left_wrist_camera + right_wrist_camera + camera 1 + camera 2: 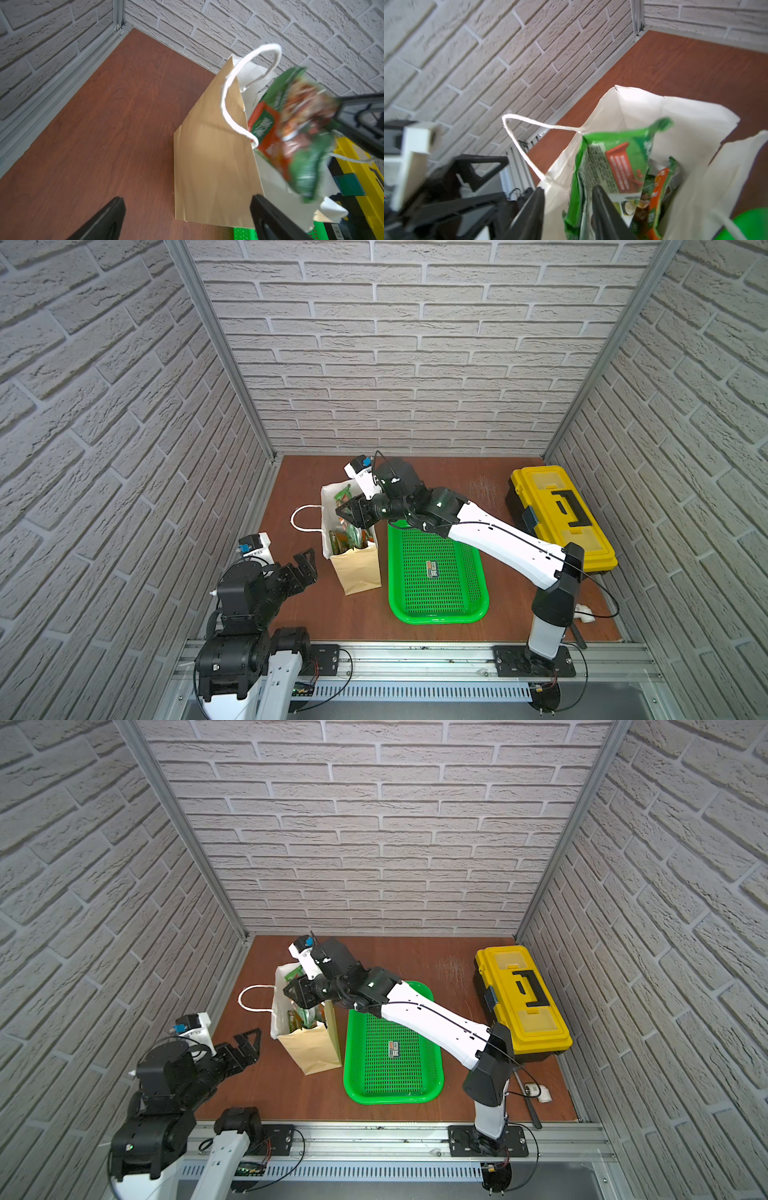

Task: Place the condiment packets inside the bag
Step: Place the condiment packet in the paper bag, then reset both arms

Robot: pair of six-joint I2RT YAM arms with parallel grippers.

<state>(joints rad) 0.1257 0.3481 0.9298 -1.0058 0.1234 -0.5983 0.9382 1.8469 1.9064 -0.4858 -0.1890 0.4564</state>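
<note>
Top views: the bag [361, 572] stands upright on the table, left of the green basket [440, 619]. Several condiment packets [351, 537] stand on end inside it. The basket holds only a small dark label [432, 570]; no packet shows on the table or near the yellow toolbox [561, 510] at far right. The right gripper [348, 517] hangs over the bag mouth, reaching in from the right. The left gripper [303, 564] hovers just left of the bag, apart from it, jaws spread wide and empty.

Left wrist view: the uppermost packet [291, 124] sits at the bag mouth beside a right gripper finger. Its outline is blurred, which suggests motion. Its long axis runs roughly upright, one end above the rim and the other below it, inside the white lining.

Right wrist view: the right gripper's jaws stand partly apart. The gap is far wider than the thin packet edge lying between them, so the packet appears unclamped. The printed face points toward the camera, and the top end leans toward the far wall of the bag.

Assessment: the task is nearly complete. The remaining step is for the last packet to settle fully below the rim.
</note>
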